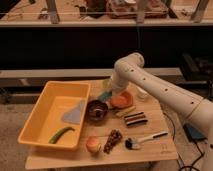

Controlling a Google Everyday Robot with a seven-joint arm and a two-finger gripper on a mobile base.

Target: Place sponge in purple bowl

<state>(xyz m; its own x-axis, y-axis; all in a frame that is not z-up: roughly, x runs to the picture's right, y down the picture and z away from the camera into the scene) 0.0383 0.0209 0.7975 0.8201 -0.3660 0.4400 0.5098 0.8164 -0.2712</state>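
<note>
Gripper point(107, 93) is carrying the sponge point(104, 95), jaws closed on it, just right of and beyond the bowl point(96, 109). Looks mid-transport; next it probably needs to slide over the bowl and let go.

Arm point(165, 92) shell: smooth off-white plastic, slight sheen; its gripper point(107, 93) sits low over the table's far middle, just right of the purple bowl point(97, 109), touching the soft, matt teal sponge point(104, 95). Purple bowl looks glazed, with a glossy dark inside; orange bowl point(121, 100) smooth, semi-gloss; yellow bin point(40, 115) on the left is smooth plastic holding a matt grey-blue cloth point(75, 113). Table point(155, 150) is light, matt wood; the brush point(145, 139) near right has a smooth white handle.
</note>
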